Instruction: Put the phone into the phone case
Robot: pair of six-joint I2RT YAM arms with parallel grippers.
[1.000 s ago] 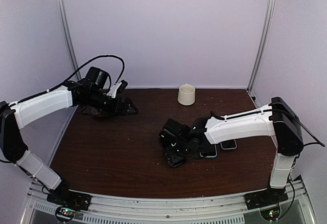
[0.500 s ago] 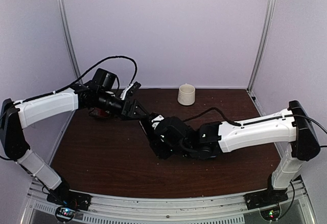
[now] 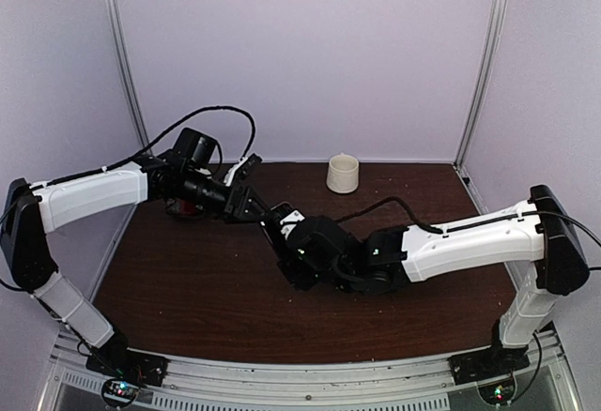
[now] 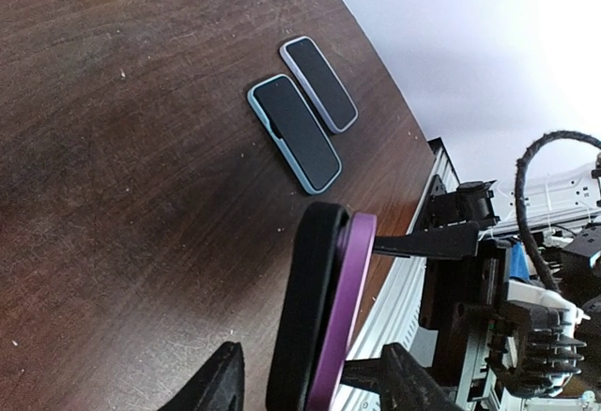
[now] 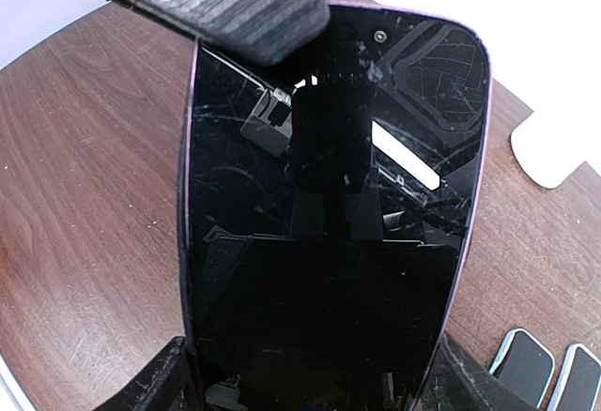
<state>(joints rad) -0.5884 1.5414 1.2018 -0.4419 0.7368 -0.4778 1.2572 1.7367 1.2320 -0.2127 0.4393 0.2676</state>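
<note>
Both arms have swung inward since a second ago, and their grippers now meet just left of centre in the overhead view, above the dark table point(image 3: 188, 280). The right gripper point(image 5: 310, 378) clamps the purple-rimmed phone point(image 5: 333, 242) by its long sides, the reflective screen facing its camera. The left gripper point(image 4: 315, 378) is half open and closing on the phone's upper end, with one ribbed pad point(image 5: 225, 3) over the screen's top left.
</note>
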